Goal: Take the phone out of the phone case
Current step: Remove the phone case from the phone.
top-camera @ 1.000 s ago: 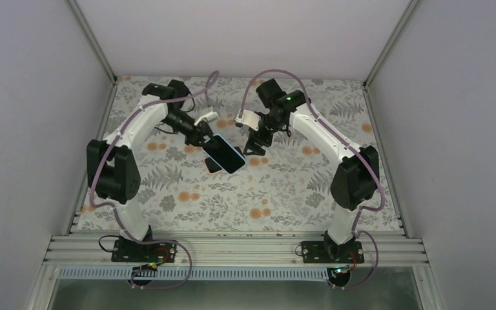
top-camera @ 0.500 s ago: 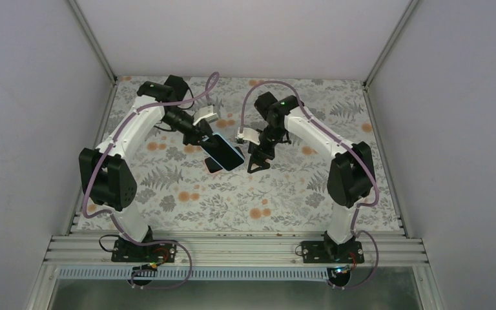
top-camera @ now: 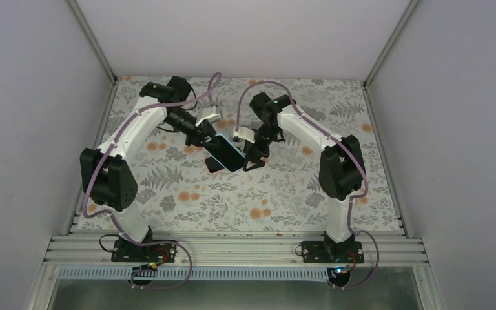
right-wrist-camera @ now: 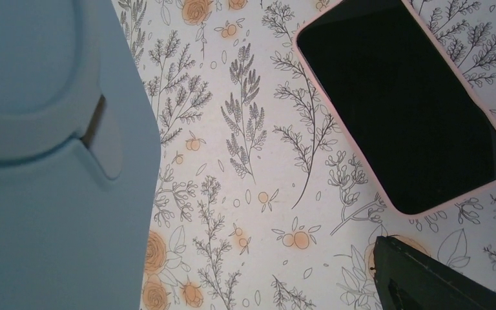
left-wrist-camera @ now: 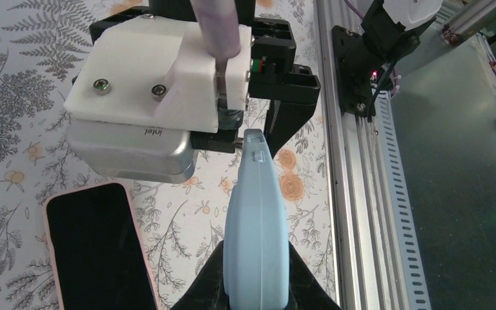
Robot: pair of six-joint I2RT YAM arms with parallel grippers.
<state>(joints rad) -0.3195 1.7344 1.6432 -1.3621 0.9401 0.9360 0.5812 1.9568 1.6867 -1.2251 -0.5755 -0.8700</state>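
My left gripper [left-wrist-camera: 256,274] is shut on a light blue phone case [left-wrist-camera: 256,219], seen edge-on in the left wrist view. In the top view the case [top-camera: 226,154] is held tilted above the table, and the phone's dark screen shows inside it. My right gripper [top-camera: 252,159] is open just beside the case's right end. In the right wrist view the case's blue back [right-wrist-camera: 45,168] fills the left side. Only one finger [right-wrist-camera: 439,278] shows there, at the lower right; the other is hidden.
A pink-edged phone with a dark screen [right-wrist-camera: 403,103] lies flat on the floral tablecloth under the held case; it also shows in the left wrist view [left-wrist-camera: 97,252] and the top view [top-camera: 212,165]. The right arm's white camera mount [left-wrist-camera: 161,77] is close ahead of my left gripper.
My right gripper has moved down, closing in on the right end of the blue case. My left gripper still holds the case in nearly the same place.
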